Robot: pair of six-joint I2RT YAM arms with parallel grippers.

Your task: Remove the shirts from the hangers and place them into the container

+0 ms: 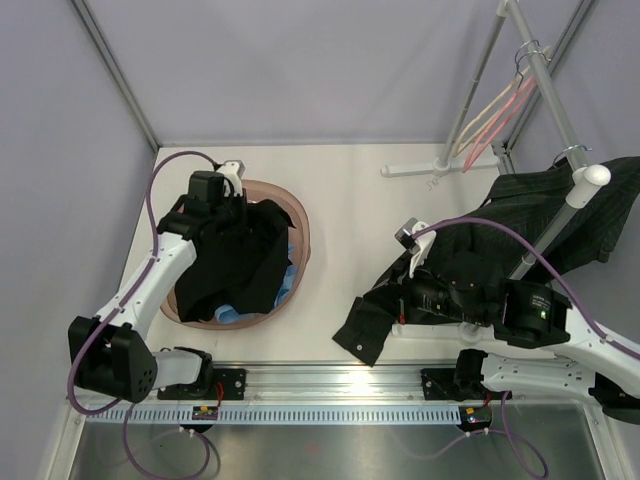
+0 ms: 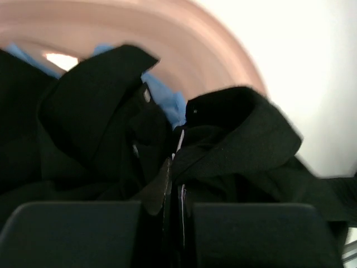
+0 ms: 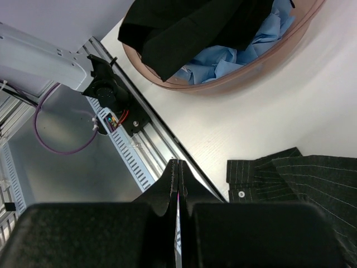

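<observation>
**Left.** My left gripper [image 2: 170, 184] hangs over the far rim of the shallow oval tub of translucent pinkish-brown plastic [image 1: 303, 215], which sits by the left edge of the white tabletop [image 1: 360, 210]. My fingers are pressed together on a fold of the plain black cloth shirt [image 1: 245, 262], whose bulk lies heaped in the tub. Under it lies the crumpled light blue cloth shirt [image 1: 289, 277], showing at the tub's right and near sides.

**Centre.** The dark charcoal pinstriped shirt [image 1: 560, 200] drapes from the grey metal rack pole [image 1: 557, 105] at the far right corner. It runs behind and beneath my right arm and down to the tabletop, its loose end spread flat toward the near edge. My right gripper [image 3: 177, 167] is raised over that cloth, fingers fully closed, and I see nothing between them.

**Right.** A pink plastic hanger [image 1: 512, 108] and a cream plastic hanger [image 1: 480, 122] hang bare on the pole, side by side. Of the pinstriped shirt's own hanger only a silver metal hook [image 1: 573, 153] shows.
</observation>
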